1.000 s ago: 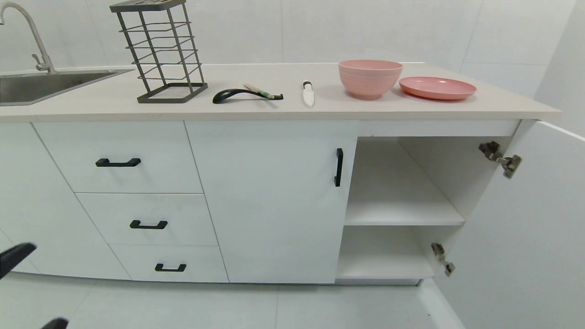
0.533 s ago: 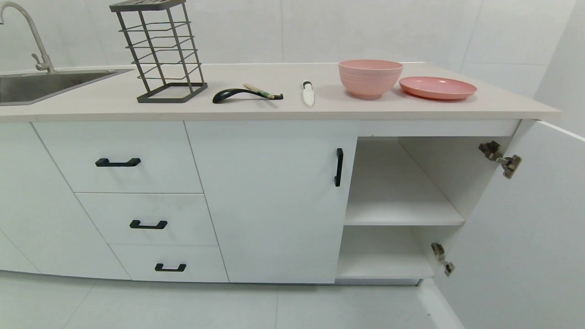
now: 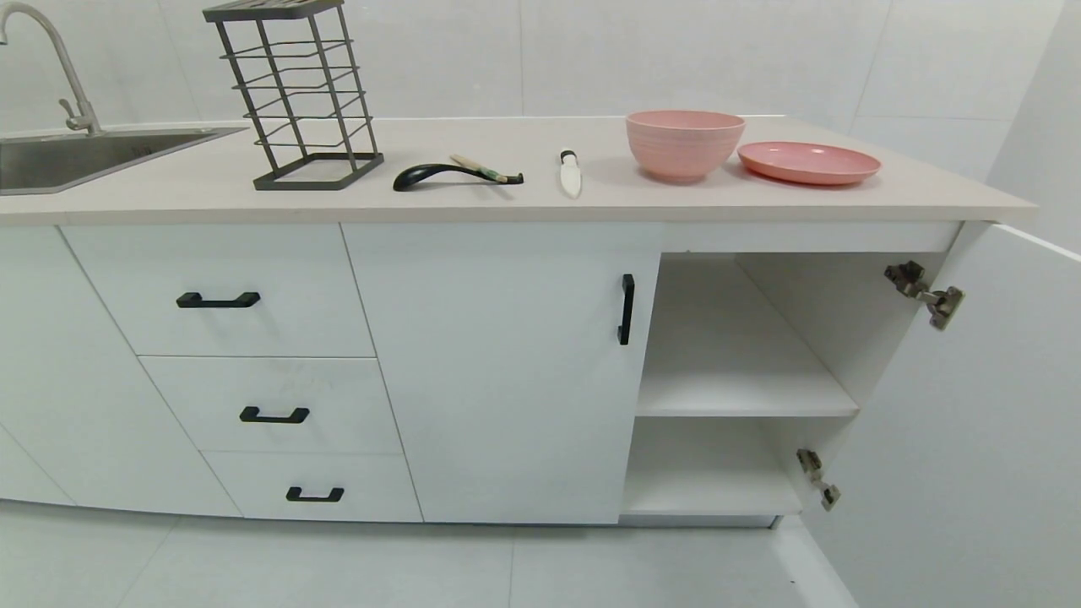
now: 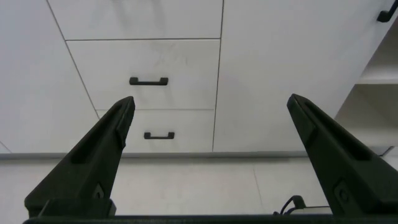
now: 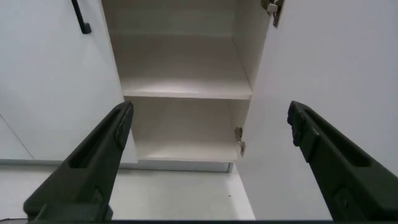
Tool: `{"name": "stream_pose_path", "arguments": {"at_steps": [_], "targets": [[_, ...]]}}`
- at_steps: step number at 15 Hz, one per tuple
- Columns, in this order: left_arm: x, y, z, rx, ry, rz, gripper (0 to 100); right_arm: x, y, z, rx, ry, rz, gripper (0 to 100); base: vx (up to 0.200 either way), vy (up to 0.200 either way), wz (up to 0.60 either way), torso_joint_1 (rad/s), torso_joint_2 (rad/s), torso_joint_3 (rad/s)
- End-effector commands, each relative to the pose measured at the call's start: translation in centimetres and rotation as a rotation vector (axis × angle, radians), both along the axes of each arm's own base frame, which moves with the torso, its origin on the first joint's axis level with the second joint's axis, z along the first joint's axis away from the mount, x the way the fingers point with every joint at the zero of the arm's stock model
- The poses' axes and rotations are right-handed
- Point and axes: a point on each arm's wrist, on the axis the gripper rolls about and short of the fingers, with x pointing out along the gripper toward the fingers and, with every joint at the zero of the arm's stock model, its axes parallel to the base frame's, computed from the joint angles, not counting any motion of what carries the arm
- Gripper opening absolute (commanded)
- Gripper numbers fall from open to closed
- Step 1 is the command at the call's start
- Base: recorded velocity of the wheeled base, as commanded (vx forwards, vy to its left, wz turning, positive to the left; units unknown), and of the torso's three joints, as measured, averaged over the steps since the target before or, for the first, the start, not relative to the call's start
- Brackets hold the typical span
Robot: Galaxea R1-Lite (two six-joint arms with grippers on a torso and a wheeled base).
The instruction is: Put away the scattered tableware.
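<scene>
A: Change, item one?

B: The left arm. A second ago a dark part of it stood at the lower left edge of the head view; it has since drawn back. The left tool (image 4: 211, 102) hangs low with its fingers spread wide, nothing between them, facing the drawers (image 4: 143, 68).

A: Meaning for the task?

B: Likely a reset. Nothing is stored yet, and all the tableware lies untouched on the surface (image 3: 169, 198).

A: Right side?

B: Right tool (image 5: 210, 107), released, empty, pointed at the open cabinet (image 5: 180, 68). Both shelves are bare white board, smooth and flat.

A: Tableware, by entry.

B: Bowl (image 3: 684, 143): pink, round, deep, fine ridges round the wall, matte. Plate (image 3: 808, 162): pink, shallow, raised rim, just beside the bowl at the surface's right end. Knife (image 3: 570, 171): small, white, dark at the far end. Spoon (image 3: 439, 175): black, glossy, curved handle. Small utensil (image 3: 479, 169): pale stick with a green band, lying at the spoon's handle; what kind it is I cannot tell.

A: Others?

B: Rack (image 3: 296, 93): dark wire, tiered, upright. Sink (image 3: 84, 156): brushed steel, far left.

A: Handling?

B: In my judgement the bowl's deep wall offers a firm hold, while the plate's low rim needs a careful edge grip.
</scene>
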Motion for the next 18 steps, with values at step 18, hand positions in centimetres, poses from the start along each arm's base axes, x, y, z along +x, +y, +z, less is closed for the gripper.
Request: {"name": "stream_pose_path", "arguments": {"at_steps": [18], "targets": [[0.03,0.04,0.01,-0.004,0.004,0.016,100,0.01,0.00,-0.02,0.025,0.005,0.000,100,0.089,-0.089,-0.10,0.002,0.00,0.001]]}}
